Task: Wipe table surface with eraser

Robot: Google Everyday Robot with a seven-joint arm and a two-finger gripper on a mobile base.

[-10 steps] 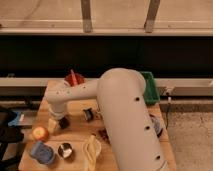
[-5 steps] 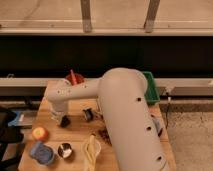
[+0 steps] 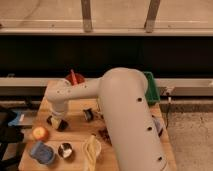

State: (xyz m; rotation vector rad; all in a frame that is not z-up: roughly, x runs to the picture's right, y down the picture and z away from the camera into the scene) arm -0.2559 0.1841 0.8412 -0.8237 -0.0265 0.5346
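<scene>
Near edge of the table surface, left to right: a blue object, a small dark cylinder and a yellow object. Just beyond these, at the left, an orange ball is seen. Farther in, on the left part of the tabletop, the gripper is lowered onto the eraser, whose dark ends show on either side of the fingers. The jaws, wide a second ago, are now drawn fully together on the block. The white arm is otherwise hardly displaced, and the other objects are unmoved. Far edge: a red bowl at the left and a green bin at the right.
</scene>
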